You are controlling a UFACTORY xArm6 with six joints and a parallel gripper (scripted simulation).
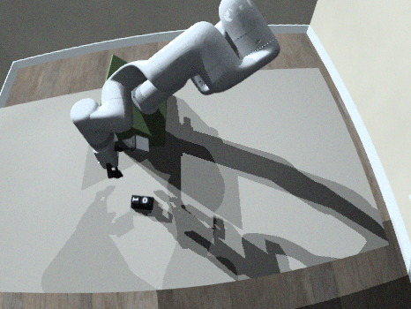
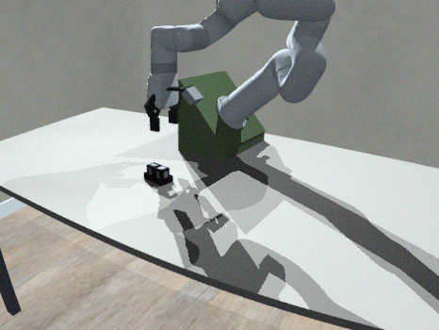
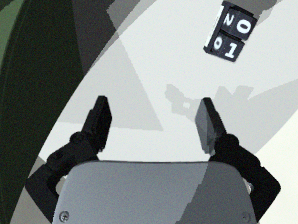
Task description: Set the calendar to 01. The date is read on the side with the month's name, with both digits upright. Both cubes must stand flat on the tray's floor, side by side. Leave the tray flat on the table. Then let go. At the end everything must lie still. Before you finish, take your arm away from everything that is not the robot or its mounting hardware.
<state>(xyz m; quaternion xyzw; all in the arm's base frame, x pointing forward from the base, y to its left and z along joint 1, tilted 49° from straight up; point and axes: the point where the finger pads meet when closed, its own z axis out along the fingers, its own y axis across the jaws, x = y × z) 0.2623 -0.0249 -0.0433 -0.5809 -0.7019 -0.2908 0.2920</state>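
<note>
The dark tray (image 2: 158, 180) sits flat on the table with two black cubes side by side in it. One cube (image 1: 136, 199) (image 3: 230, 49) has 1 on top; the other (image 1: 145, 200) (image 3: 242, 25) has 0 on top. In the wrist view the side faces by the tray's pale strip (image 3: 208, 40) show 0 and a 2; whether both are upright, I cannot tell. The month's name is not readable. My gripper (image 1: 115, 172) (image 2: 164, 122) (image 3: 154, 107) is open and empty, well above the table, off to the base side of the tray and touching nothing.
The green angular base block (image 1: 159, 119) (image 2: 203, 123) stands behind the gripper, carrying the arm. A grey box-shaped part (image 1: 141, 144) (image 2: 192, 94) sits beside the wrist. Arm shadows cross the pale table (image 1: 287, 110) (image 2: 330, 179) around the tray.
</note>
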